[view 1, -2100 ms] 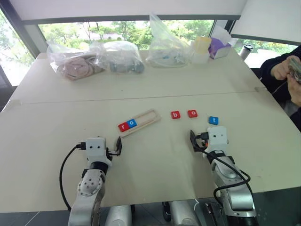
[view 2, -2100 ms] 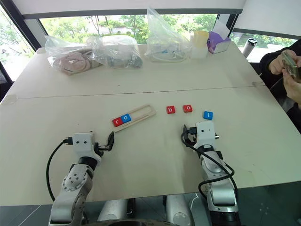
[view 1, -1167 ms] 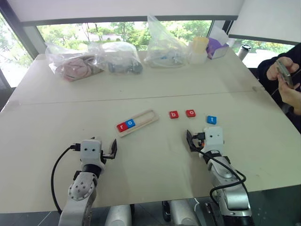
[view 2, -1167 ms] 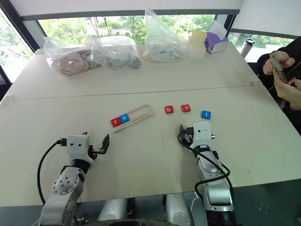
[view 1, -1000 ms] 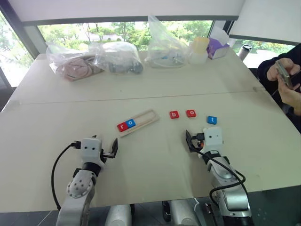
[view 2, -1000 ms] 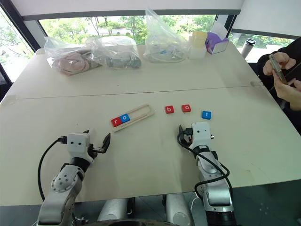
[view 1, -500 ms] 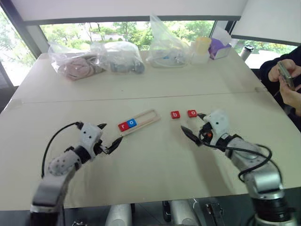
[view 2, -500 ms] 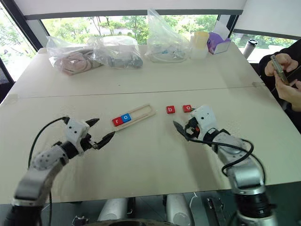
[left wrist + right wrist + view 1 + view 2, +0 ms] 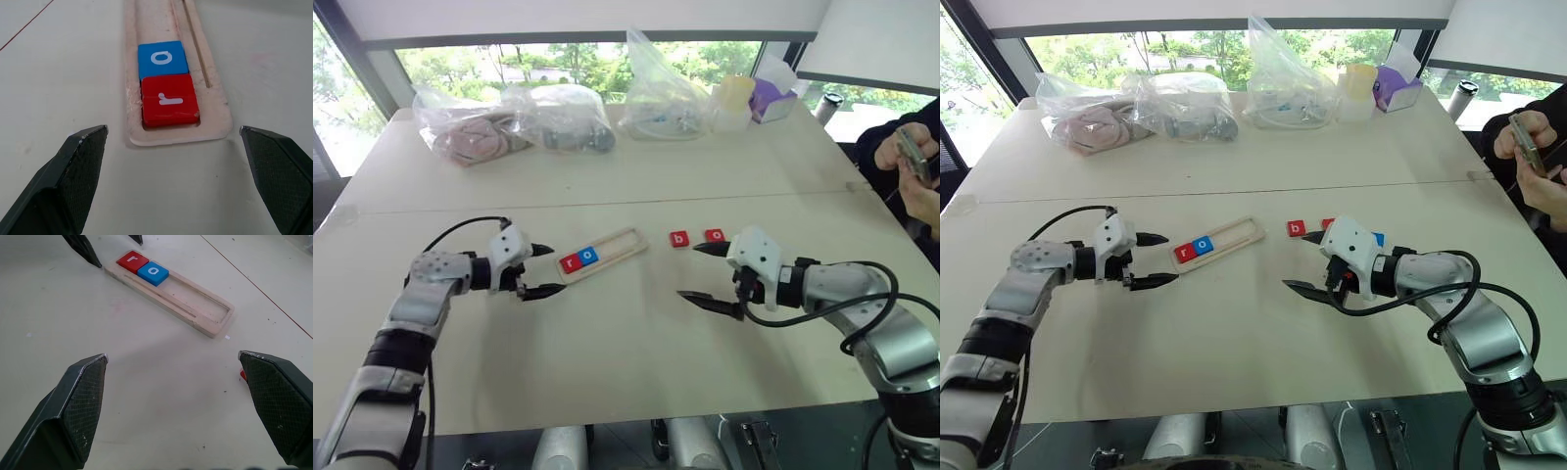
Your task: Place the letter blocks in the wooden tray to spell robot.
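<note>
Both pincers stand wide open and empty, operator: your left pincer hovers just beside the near-left end of the wooden tray, fingers spread either side of that end, and your right pincer hangs over bare table just on the near side of the loose tiles. That reads to me as the left being placed to steady the tray while the right lines up for the next letter. You will find the tray lying aslant near the middle of the table, well back from the near edge, its far end angled toward the right. It is pale wood with a thin raised rim and a narrow groove along one long side. Two tiles sit snug at its near-left end, touching each other: a red r at the very end, then a blue o; the remaining length is bare. Off the tray's right end, apart from it, lie a red b and a red o side by side. A sliver of the blue tile peeks out behind your right wrist; its letter is hidden. So b would be next, by my reckoning.
</note>
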Available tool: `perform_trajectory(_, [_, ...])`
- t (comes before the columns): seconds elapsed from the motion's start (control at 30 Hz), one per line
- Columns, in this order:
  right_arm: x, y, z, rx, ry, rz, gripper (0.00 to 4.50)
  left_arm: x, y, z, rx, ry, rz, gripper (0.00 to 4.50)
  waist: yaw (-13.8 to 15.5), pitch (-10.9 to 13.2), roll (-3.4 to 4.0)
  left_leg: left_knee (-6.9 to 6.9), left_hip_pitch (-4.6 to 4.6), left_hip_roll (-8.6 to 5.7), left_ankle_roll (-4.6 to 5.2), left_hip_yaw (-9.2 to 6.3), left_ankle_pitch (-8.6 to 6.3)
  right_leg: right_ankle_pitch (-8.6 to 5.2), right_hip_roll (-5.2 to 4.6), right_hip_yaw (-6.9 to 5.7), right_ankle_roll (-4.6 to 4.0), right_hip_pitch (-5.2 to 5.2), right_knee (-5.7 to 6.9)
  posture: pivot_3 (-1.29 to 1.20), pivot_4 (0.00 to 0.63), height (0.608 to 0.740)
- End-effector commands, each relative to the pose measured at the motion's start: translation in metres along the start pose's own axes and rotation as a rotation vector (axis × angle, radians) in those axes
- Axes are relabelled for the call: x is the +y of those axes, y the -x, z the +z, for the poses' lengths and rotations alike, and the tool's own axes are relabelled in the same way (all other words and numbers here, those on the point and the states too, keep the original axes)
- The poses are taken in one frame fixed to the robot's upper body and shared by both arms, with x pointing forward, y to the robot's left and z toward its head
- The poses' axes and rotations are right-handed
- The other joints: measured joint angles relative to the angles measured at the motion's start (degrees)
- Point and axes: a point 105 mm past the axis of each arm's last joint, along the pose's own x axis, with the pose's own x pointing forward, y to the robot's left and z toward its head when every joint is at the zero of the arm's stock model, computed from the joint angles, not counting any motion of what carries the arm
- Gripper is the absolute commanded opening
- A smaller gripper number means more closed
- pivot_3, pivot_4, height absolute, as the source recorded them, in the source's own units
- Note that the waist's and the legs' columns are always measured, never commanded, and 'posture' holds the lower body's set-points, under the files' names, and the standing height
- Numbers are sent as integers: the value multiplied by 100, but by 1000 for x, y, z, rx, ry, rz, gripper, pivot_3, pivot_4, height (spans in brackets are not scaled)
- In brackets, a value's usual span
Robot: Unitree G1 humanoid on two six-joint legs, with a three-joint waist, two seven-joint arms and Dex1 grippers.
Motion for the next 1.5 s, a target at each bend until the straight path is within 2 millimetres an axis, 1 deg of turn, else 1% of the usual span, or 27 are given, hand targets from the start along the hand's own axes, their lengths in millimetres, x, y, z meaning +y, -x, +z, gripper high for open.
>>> perform_trajectory(0.03, [4,3,11,-21,43,-14,4408,1,-5,0,12,-38,-35,4500,-8,1,-1,0,0,0,0,0,0,0,0,0,1,0,0,0,150,740])
perform_trajectory(0.17, [7,5,7,-1,50,-27,4408,-2,-13,-4,21,-31,-70,4500,7,0,-1,2,3,1,0,-3,0,1,3,0,2,1,7,0,150,740])
perform_trajectory(0.33, [7,4,8,-4,54,-51,4408,-3,-25,-9,25,-10,-74,4500,30,-2,0,21,7,0,1,-2,0,1,1,0,2,10,14,0,150,740])
perform_trajectory(0.5, [7,3,9,-7,65,-66,4408,-9,-38,-10,12,17,-76,4500,130,-5,3,43,5,-1,1,-2,0,1,-2,1,3,19,16,0,150,740])
perform_trajectory(0.73, [5,4,9,-1,73,-80,4408,-14,-41,-20,35,41,-93,4500,135,-9,8,70,1,-14,0,-6,0,2,-17,1,3,36,16,0,150,740])
perform_trajectory(0.87, [6,3,10,-3,76,-80,4408,-16,-42,-22,36,51,-99,4500,132,-11,8,73,7,-17,0,-7,0,1,-20,1,3,46,14,0,150,740])
perform_trajectory(0.97, [6,2,11,-5,77,-79,4500,-17,-42,-23,38,54,-101,3677,132,-13,10,73,10,-17,0,-7,0,1,-20,1,3,48,14,0,150,740])
perform_trajectory(1.0, [6,2,11,-6,77,-79,4500,-17,-42,-24,39,54,-101,3286,133,-13,10,73,11,-17,0,-7,0,1,-20,1,3,49,14,0,150,740])
perform_trajectory(1.03, [6,2,11,-6,78,-78,4500,-17,-42,-24,40,55,-104,3181,133,-13,11,73,12,-17,0,-9,0,1,-20,1,3,50,15,0,150,740])
perform_trajectory(1.17, [5,2,12,-7,83,-80,4500,-19,-42,-26,47,54,-115,3182,127,-13,11,73,25,-17,0,-9,0,1,-20,1,4,61,14,0,150,740])
perform_trajectory(1.27, [5,2,12,-6,84,-82,4500,-22,-42,-26,48,46,-134,3182,127,-13,11,73,28,-16,0,-9,0,-11,-20,1,23,64,14,0,150,740])
perform_trajectory(1.33, [5,2,12,-5,84,-80,4500,-29,-41,-25,43,31,-174,3182,121,-13,11,73,29,-16,0,-8,0,-10,-20,1,23,64,14,0,150,740])
perform_trajectory(1.5, [2,2,12,-3,91,-93,4500,-55,-38,-16,17,-22,-301,3182,105,-14,13,70,29,-14,21,-5,-14,-5,-21,3,12,63,12,0,150,740])
